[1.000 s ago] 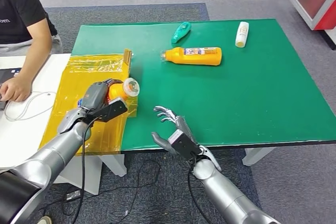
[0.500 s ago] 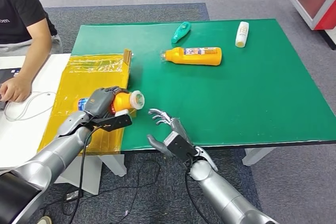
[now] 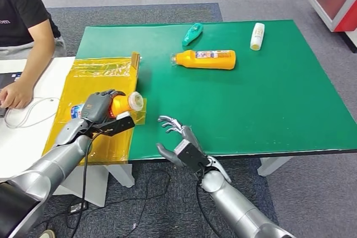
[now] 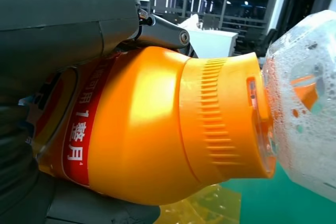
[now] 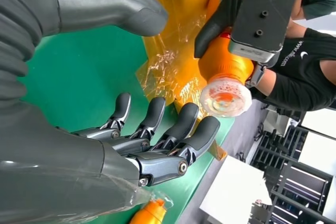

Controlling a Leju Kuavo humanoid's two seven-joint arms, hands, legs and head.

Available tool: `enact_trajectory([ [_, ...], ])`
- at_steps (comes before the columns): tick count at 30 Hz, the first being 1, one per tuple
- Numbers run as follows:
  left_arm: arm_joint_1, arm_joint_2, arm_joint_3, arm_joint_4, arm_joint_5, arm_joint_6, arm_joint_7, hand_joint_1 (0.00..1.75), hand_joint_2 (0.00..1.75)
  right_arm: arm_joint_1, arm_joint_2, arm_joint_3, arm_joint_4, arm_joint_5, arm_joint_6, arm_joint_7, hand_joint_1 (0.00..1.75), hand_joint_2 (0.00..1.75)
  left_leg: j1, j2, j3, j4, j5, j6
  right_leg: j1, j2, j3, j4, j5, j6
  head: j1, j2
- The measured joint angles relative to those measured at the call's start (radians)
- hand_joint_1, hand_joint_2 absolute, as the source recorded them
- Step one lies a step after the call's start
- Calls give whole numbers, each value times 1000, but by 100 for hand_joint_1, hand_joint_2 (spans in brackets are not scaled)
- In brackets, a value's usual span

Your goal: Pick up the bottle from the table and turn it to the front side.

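Left hand (image 3: 100, 107) grips orange bottle (image 4: 158, 129), red label reading "1整月".

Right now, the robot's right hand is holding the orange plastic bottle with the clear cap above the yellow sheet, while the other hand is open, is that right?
Not quite: the left hand holds the orange plastic bottle, as the head view shows. The right hand is the open one.

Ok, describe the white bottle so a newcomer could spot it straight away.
Start at the green table and go to its far right corner. The white bottle lies there on its side, right of the long orange bottle. It is the only white one, short and stubby.
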Motion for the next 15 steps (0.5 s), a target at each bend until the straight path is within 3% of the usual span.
enact_trajectory([
  [15, 3, -3, 36, 17, 18, 74, -55, 175, 175, 4, 3, 20, 13, -6, -9, 0, 175, 175, 0, 0, -1, 0, 0, 0, 0, 0, -1, 0, 0, 0, 0, 0],
])
